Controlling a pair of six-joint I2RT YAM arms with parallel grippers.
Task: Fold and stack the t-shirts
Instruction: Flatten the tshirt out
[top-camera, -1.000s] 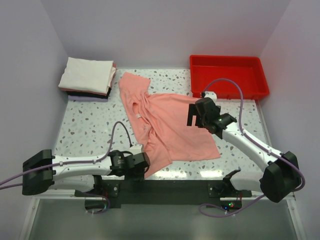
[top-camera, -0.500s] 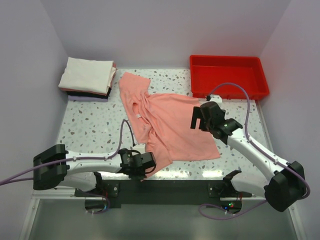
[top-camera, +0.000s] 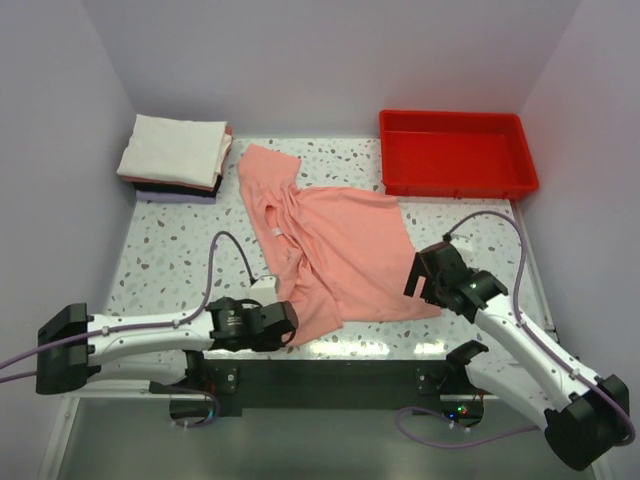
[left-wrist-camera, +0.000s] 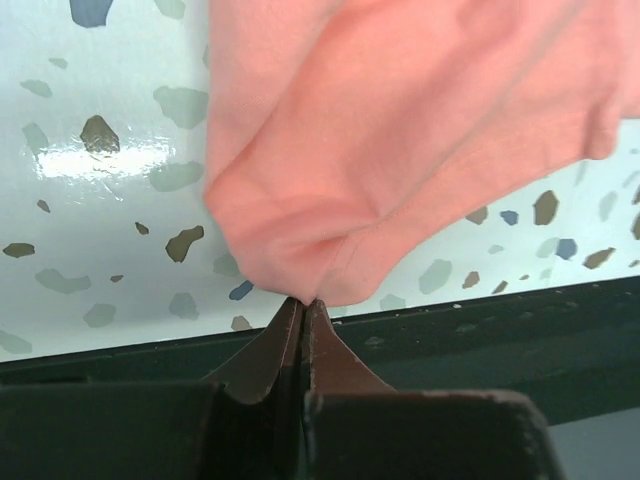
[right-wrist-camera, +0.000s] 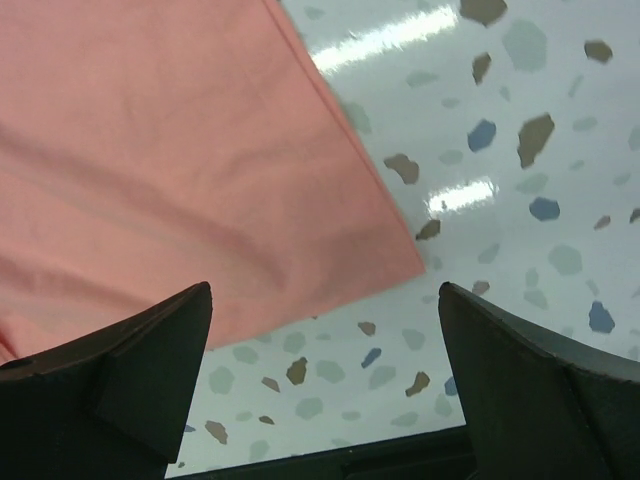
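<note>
- The left tool (left-wrist-camera: 303, 302), jaws pressed together, is pinching the near edge of the salmon-pink t-shirt (top-camera: 345, 250).
- The right tool (right-wrist-camera: 325, 330) is hovering wide open above its near right corner, gripping nothing.
- The shirt is lying rumpled on the surface (top-camera: 170, 260).

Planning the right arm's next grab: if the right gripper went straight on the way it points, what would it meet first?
Open, the right gripper would likely land on the corner of the salmon-pink t-shirt, or the table just beside it; depth is unclear.

Overhead view covers the whole table (top-camera: 160, 260); each wrist view looks closely down on the t-shirt (top-camera: 350, 250).
</note>
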